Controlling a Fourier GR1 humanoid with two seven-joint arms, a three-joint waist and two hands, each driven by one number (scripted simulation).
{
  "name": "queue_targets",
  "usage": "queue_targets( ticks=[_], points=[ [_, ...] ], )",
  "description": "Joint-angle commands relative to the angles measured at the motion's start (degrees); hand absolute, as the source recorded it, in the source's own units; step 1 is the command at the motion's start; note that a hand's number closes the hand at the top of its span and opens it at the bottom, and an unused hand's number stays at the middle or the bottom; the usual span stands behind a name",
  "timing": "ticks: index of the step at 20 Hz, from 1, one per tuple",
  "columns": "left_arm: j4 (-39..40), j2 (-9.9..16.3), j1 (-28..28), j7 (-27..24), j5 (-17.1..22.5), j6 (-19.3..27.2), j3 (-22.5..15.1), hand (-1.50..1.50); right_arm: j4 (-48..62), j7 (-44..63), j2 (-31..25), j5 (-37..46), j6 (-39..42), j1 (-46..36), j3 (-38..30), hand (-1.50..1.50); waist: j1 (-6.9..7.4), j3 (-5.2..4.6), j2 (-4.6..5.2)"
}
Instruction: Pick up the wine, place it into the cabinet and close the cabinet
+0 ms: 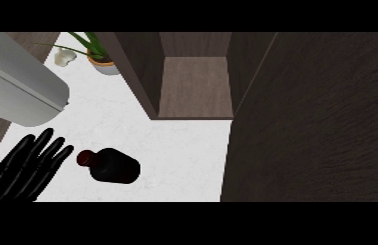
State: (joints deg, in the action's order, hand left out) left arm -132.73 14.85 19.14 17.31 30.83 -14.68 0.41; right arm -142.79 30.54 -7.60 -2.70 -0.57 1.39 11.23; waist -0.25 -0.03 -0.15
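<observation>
The wine bottle (112, 165) is dark with a dark red top and stands on the white counter (170, 149) at the lower left. My left hand (29, 166) rests at the lower left edge, fingers straight and pointing up, just left of the bottle and apart from it. The wooden cabinet (193, 86) stands open at the upper middle, its inside shelf bare. Its large dark door (306, 124) is swung out and fills the right side of the view. My right hand does not show.
A grey rounded appliance (26, 91) takes up the upper left. Behind it are a potted green plant (100, 59) and a small white object (65, 57). The cabinet's left wall (140, 74) borders the opening.
</observation>
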Motion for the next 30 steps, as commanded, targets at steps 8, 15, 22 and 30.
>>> queue_targets(
  ticks=[8,15,22,30],
  points=[
    [6.4,2.8,-3.7,4.7,13.4,-5.7,7.1,-1.50,-5.1,4.7,-0.4,-4.3,0.8,-2.3,-2.9,-1.50,0.22,0.03,0.09],
    [20.1,-2.9,-3.1,-6.2,2.4,-14.9,5.0,-1.50,-6.2,7.3,0.7,-1.3,-1.1,-4.5,-1.4,-1.50,0.12,-0.02,0.08],
    [27.6,-5.1,-6.3,-13.4,-3.8,-15.9,7.9,-1.50,-8.8,11.7,-0.5,-3.0,-1.0,-5.3,-2.7,-1.50,-0.01,-0.02,0.07],
    [30.3,-7.6,-7.0,-15.1,-8.1,-16.0,5.7,-1.50,-6.5,7.3,0.1,-4.1,1.7,-2.8,-4.1,-1.50,0.21,0.03,0.07]
  ],
)
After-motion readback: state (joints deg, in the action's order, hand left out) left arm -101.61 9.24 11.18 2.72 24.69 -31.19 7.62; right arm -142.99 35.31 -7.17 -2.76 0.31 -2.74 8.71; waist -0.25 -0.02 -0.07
